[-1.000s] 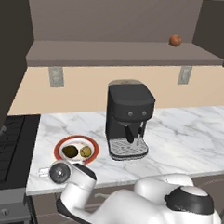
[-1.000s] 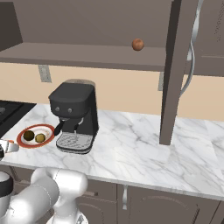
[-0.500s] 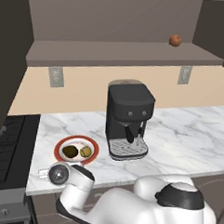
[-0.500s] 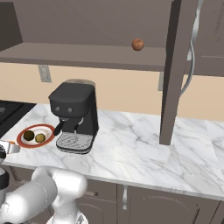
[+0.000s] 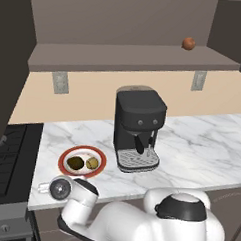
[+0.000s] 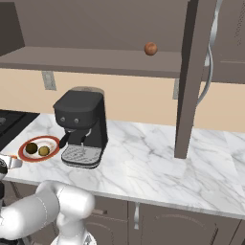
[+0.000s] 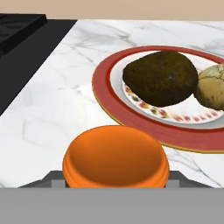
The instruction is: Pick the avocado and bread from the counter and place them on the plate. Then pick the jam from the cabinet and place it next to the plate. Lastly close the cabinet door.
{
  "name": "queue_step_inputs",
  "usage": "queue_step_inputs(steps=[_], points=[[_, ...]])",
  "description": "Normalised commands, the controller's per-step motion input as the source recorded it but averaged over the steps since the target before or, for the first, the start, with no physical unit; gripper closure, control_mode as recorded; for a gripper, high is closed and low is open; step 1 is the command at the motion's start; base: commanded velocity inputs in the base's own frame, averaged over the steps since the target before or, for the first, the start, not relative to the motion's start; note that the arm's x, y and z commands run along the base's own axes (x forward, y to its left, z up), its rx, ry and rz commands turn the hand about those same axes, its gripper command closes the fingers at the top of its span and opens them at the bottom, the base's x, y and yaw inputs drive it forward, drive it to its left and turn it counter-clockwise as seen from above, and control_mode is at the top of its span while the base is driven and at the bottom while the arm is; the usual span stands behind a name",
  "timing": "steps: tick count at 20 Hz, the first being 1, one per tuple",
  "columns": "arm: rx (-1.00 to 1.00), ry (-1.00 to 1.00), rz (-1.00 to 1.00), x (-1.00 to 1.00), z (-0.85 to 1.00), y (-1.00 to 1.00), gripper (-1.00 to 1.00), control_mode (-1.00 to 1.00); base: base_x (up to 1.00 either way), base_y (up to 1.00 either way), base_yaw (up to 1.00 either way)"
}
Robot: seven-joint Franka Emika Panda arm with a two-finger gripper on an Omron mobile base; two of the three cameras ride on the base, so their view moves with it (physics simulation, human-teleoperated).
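Hand view: my gripper [image 7: 115,183] is clamped on the jam [image 7: 116,156], just beside the plate [image 7: 105,89] holding avocado [image 7: 160,78] and bread [image 7: 211,86].

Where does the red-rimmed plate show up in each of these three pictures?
Left base view: plate lower left, left of the coffee machine.
Right base view: far left on the counter, left of that machine.
Hand view: upper right, holding the avocado and bread.
Shared landmark: the avocado.
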Motion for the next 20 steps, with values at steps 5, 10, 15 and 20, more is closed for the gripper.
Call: queue_step_inputs(steps=[5, 10, 15, 20], points=[[0.00, 0.00, 0.00, 0.13, -0.15, 0.08, 1.00, -1.00, 0.00, 0.00, 0.00], [0.00, 0.00, 0.00, 0.11, -0.14, 0.04, 1.00, -1.00, 0.00, 0.00, 0.00], [0.00, 0.00, 0.00, 0.06, -0.24, 0.00, 1.00, -1.00, 0.00, 0.00, 0.00], [0.00, 0.00, 0.00, 0.03, -0.31, 0.00, 1.00, -1.00, 0.00, 0.00, 0.00]])
